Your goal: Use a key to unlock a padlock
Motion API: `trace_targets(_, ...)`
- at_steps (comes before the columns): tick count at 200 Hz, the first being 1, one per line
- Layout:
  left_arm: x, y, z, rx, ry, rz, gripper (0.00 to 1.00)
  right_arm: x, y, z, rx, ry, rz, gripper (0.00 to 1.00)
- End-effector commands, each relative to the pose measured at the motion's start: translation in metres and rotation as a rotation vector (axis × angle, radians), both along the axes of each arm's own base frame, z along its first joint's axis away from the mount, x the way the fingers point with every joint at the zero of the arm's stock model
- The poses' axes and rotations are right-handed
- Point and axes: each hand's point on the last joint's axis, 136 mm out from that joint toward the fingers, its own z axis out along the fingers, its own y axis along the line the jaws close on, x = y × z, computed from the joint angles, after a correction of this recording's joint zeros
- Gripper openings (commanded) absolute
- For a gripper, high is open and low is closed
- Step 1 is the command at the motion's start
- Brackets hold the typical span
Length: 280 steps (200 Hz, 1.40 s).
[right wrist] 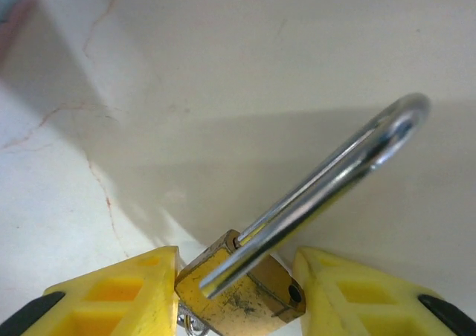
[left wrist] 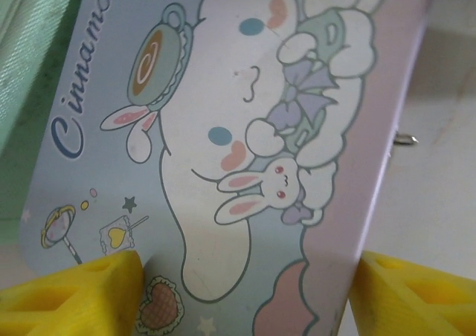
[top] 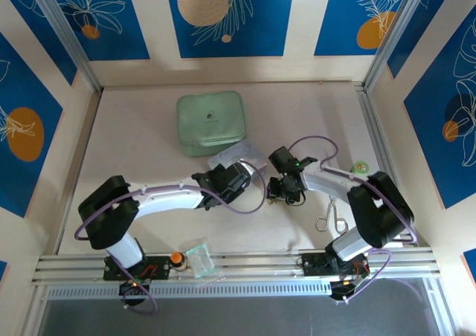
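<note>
Two claws are at work, and one piece of writing can be read. The left claw stands wide open astride a cartoon tin. Its left fingertip overlaps the tin's lower corner, and its right fingertip sits just off the tin's lilac side edge. Ahead of this claw and to its left, blue script on the lid reads "Cinnamor", with the rest cut off by the frame. A white long-eared character, a small rabbit, a cup and hearts fill the rest of the lid. Beyond the tin's left edge lies a pale green pouch whose dark logo is too small to read. Past the tin's right edge a small silver tip pokes out over bare surface; I cannot tell what it belongs to.

The right claw is closed on the padlock, its yellow fingers pressing the scuffed brass body from both sides. The silver shackle slants away ahead of the claw and to its right. A small ring shows under the body by the left finger. Ahead of this claw the pale tabletop lies open, crossed by thin reddish lines. Seen from above, a looped metal tool lies behind the right claw, beside its arm. The two claws are near each other but apart.
</note>
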Motion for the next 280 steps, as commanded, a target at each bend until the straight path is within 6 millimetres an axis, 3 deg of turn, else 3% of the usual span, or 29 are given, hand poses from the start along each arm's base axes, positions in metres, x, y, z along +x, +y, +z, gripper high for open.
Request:
trace_targets(1, 0.001, 0.022, 0.002, 0.031, -0.004, 0.069, 0.74, -0.036, -0.024, -0.008, -0.095, 0.191, 0.064, 0.45)
trace_targets(44, 0.003, 0.035, 0.005, 0.020, -0.009, 0.102, 0.83, -0.037, -0.041, -0.008, -0.217, 0.277, 0.133, 0.49)
trace_targets(110, 0.012, 0.088, 0.005, 0.000, -0.013, 0.307, 0.88, -0.036, -0.060, 0.001, -0.302, 0.281, 0.115, 0.58)
trace_targets(158, 0.013, 0.093, 0.022, -0.107, -0.021, 0.321, 0.95, -0.031, -0.060, 0.010, -0.297, 0.242, 0.114, 0.60)
trace_targets(184, 0.010, 0.088, 0.042, -0.215, -0.042, 0.309, 1.00, -0.010, -0.041, 0.026, -0.189, 0.097, 0.127, 0.81)
trace_targets(210, 0.012, 0.093, 0.079, -0.394, -0.097, 0.337, 0.99, 0.022, -0.034, 0.062, -0.107, -0.123, 0.104, 1.00)
trace_targets(230, 0.018, 0.105, 0.103, -0.474, -0.174, 0.330, 0.99, 0.052, -0.040, 0.090, -0.083, -0.317, 0.088, 0.99)
trace_targets(241, 0.026, 0.121, 0.114, -0.467, -0.246, 0.349, 0.99, 0.072, -0.047, 0.101, -0.082, -0.429, 0.094, 0.99)
trace_targets(280, 0.052, 0.183, 0.128, -0.356, -0.584, 0.419, 1.00, 0.131, -0.101, 0.119, -0.178, -0.775, -0.005, 1.00)
